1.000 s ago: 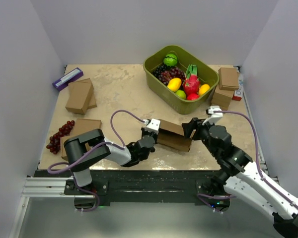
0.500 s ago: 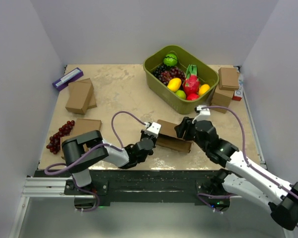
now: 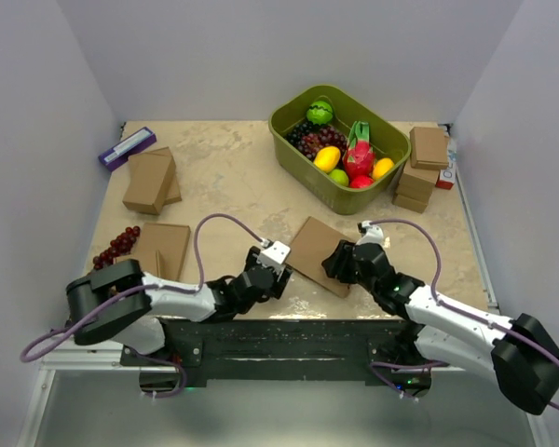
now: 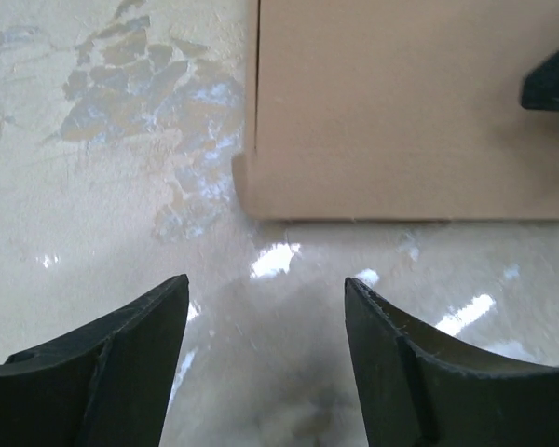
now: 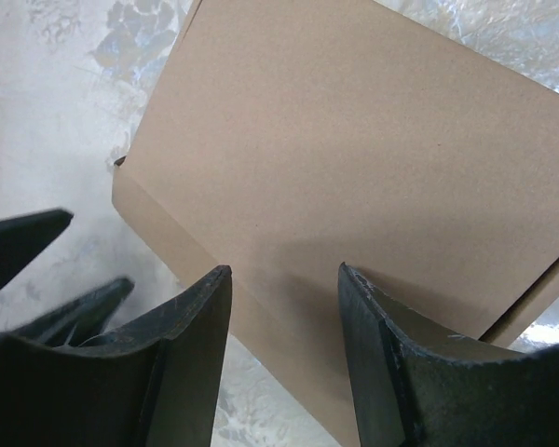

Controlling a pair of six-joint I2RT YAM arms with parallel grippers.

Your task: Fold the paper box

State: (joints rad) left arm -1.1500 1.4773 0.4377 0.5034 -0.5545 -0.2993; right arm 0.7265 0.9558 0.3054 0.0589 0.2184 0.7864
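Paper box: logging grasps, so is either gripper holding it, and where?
Neither. The paper box lies flat; the left gripper is open short of its edge, the right gripper open above its top face.

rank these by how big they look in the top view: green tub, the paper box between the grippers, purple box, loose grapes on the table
1. green tub
2. paper box
3. purple box and loose grapes: these look about alike, so they are not ranked against each other.

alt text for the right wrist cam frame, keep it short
A plain brown cardboard box fills most of the frame, lying flat on a pale marbled tabletop. The right pincer stands open over its lower edge, and the left pincer pokes in from the left.
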